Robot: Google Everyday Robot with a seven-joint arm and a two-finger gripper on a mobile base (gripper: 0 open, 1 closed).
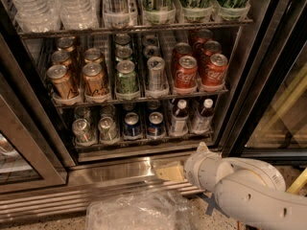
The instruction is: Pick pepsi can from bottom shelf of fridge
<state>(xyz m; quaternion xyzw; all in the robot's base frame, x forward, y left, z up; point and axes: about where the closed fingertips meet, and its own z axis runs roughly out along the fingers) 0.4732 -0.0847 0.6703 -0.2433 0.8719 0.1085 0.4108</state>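
The fridge (249, 75) stands open in front of me. Its bottom shelf (144, 143) holds two dark blue pepsi cans (155, 124) side by side in the middle lanes. Silver-grey cans (82, 130) stand left of them and two small bottles (178, 118) stand to the right. My white arm (240, 186) comes in from the lower right. My gripper (169, 171) shows as a tan tip low over the steel sill, below and in front of the bottom shelf, touching no can.
The middle rack holds gold cans (61, 82), a green can (126, 78), a silver can (156, 74) and red Coca-Cola cans (185, 73). A crumpled clear plastic bag (139, 210) lies on the floor. Steel door frames stand at left (29, 152) and right (259, 109).
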